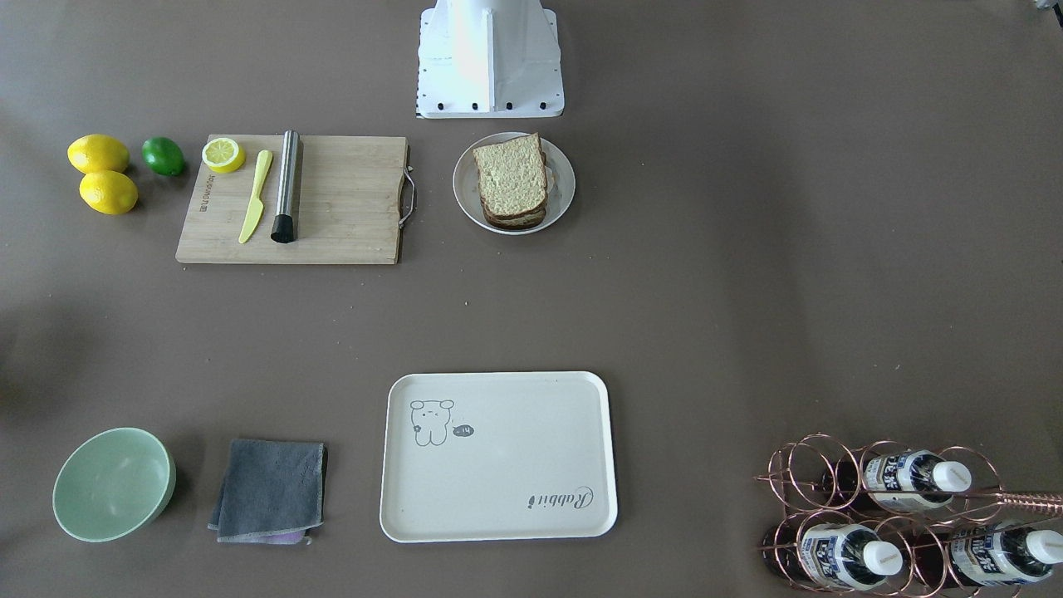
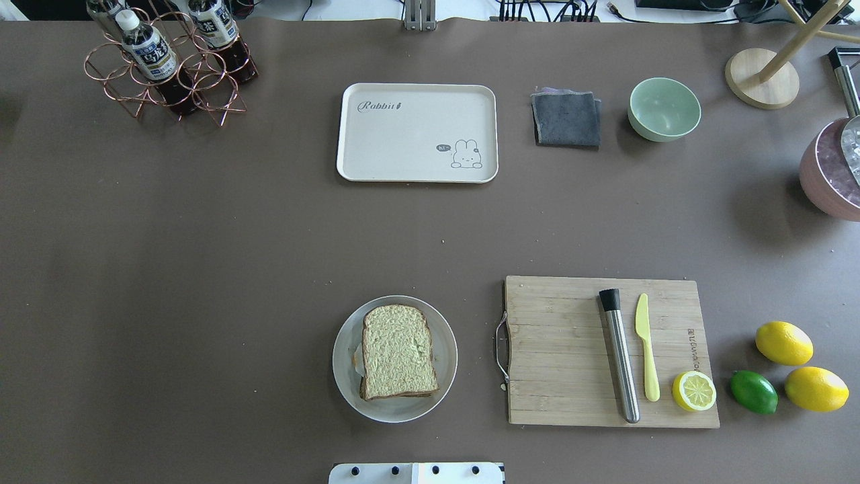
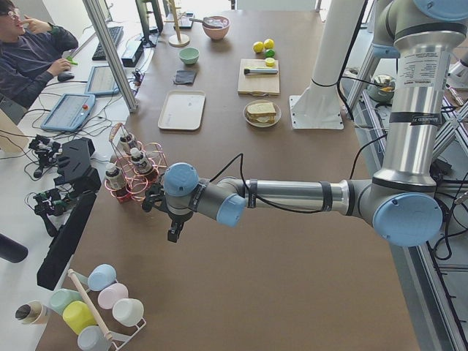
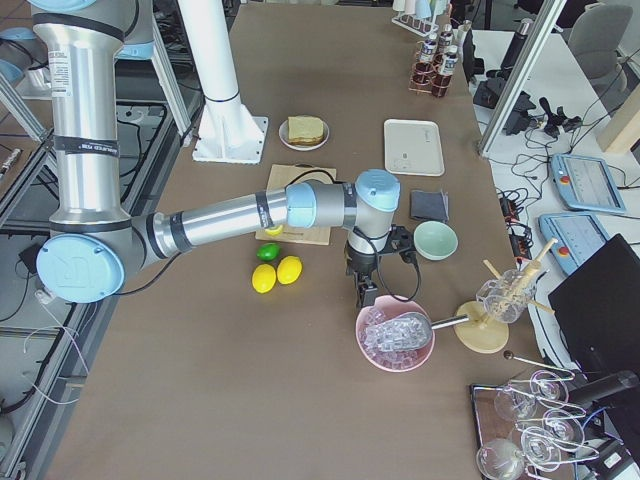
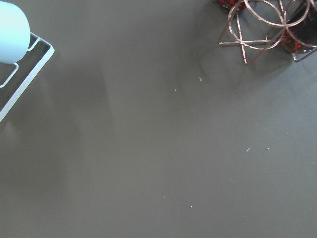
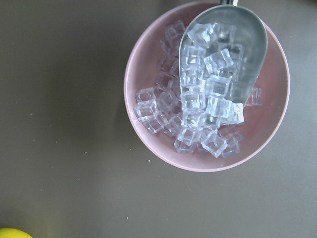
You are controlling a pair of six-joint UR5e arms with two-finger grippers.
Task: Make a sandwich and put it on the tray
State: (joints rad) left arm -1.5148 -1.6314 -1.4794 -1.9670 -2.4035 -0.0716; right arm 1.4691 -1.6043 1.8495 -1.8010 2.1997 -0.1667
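Observation:
The sandwich [image 2: 398, 351] lies stacked on a round grey plate [image 2: 342, 376] near the robot's base, with a bit of white egg showing at its left edge; it also shows in the front-facing view [image 1: 511, 178]. The cream tray [image 2: 416, 131] with the "Rabbit" script lies bare at the far middle of the table, also in the front-facing view [image 1: 498, 457]. My left gripper [image 3: 174, 232] hangs over the table's left end, beside the bottle rack. My right gripper [image 4: 366, 295] hangs over the right end, above the ice bowl. Both show only in side views, and they are open.
A wooden cutting board [image 2: 571, 349] holds a steel muddler [image 2: 619, 356], a yellow knife [image 2: 646, 346] and a half lemon [image 2: 694, 390]. Two lemons [image 2: 783, 342] and a lime [image 2: 754, 391] lie right of it. A grey cloth [image 2: 566, 119], a green bowl [image 2: 664, 108], a copper bottle rack [image 2: 168, 64] and a pink ice bowl [image 6: 205, 89] stand around.

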